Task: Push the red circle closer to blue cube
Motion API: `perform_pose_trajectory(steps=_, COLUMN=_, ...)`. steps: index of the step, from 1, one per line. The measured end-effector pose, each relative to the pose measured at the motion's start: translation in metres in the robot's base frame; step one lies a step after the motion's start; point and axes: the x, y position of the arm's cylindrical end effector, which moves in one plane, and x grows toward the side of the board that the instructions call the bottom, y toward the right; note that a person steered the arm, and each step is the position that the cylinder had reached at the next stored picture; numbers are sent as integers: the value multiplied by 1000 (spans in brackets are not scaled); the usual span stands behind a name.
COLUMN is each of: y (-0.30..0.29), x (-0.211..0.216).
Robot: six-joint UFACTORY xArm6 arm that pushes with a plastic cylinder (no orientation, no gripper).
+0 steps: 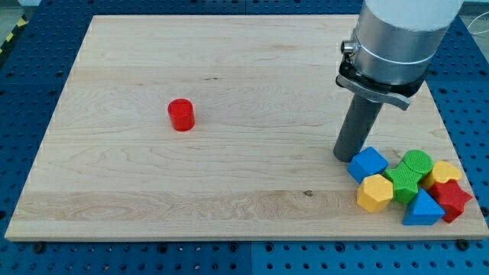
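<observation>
Nearest the view's bottom sits a tight cluster at the right: a blue triangle (422, 209), a red star-like block (452, 200), a yellow hexagon (374, 192), a green block (405, 182), a green circle (417, 163), another yellow block (445, 173) and the blue cube (368, 163). My tip (343, 156) rests on the wooden board (252, 84) just beside the blue cube, at its left edge; I carry a bare rod, so nothing is grasped. The red circle (182, 115) stands alone, well apart toward the view's left.

I judge the main risk is leaving carelessly: a sweep rightward would knock the cube into the cluster. An off-centre push could also make the circle roll aside.

The green block's and second yellow block's shapes are partly hidden by neighbours, and my arm's upper part is cut off.
</observation>
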Motion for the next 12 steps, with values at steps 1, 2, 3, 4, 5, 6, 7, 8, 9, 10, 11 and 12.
perform_pose_trajectory(steps=1, y=0, x=0)
perform_pose_trajectory(steps=2, y=-3, x=-27)
perform_pose_trajectory(steps=3, y=-37, x=-77)
perform_pose_trajectory(steps=4, y=-110, x=-108)
perform_pose_trajectory(steps=5, y=-199, x=-127)
perform_pose_trajectory(steps=6, y=-273, x=-126)
perform_pose_trajectory(steps=7, y=-272, x=-99)
perform_pose_trajectory(steps=8, y=-254, x=-78)
perform_pose_trajectory(steps=9, y=-234, x=-74)
perform_pose_trajectory(steps=10, y=-224, x=-59)
perform_pose_trajectory(steps=11, y=-208, x=-43)
perform_pose_trajectory(steps=12, y=-188, x=-28)
